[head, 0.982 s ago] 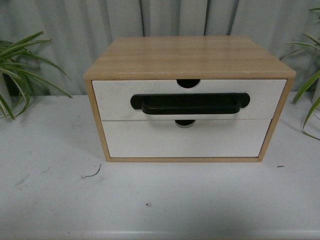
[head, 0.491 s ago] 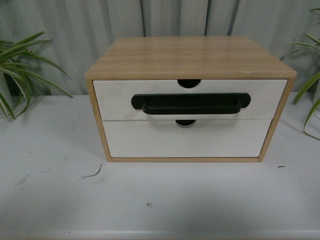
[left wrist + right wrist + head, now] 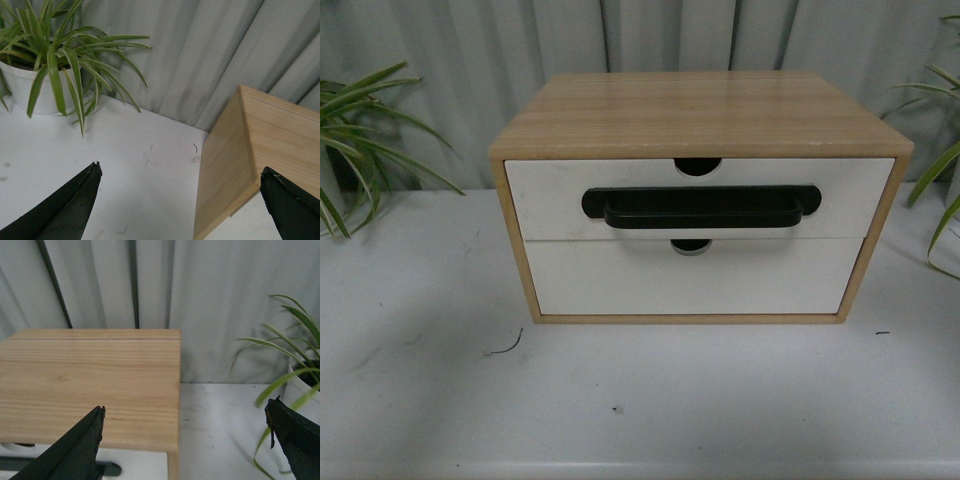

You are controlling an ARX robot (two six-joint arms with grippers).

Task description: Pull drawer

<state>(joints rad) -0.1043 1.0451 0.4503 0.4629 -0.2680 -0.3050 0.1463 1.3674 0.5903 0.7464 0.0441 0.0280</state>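
Note:
A light wood cabinet (image 3: 700, 112) stands on the white table (image 3: 620, 400). Its upper drawer (image 3: 550, 195) has a white front, a long black bar handle (image 3: 700, 208) and a half-round notch (image 3: 697, 166); it sits closed, flush with the frame. Neither arm shows in the front view. My left gripper (image 3: 180, 200) is open, hovering beside the cabinet's left side (image 3: 222, 165). Open too, my right gripper (image 3: 185, 440) hangs above the cabinet's right top corner (image 3: 100, 380), with one end of the handle (image 3: 107, 469) just showing below.
Below the drawer sits a plain white drawer front (image 3: 690, 280) without a handle. Potted plants stand at the left (image 3: 55, 60) and right (image 3: 295, 370) of the cabinet. A grey pleated curtain (image 3: 470, 60) closes the back.

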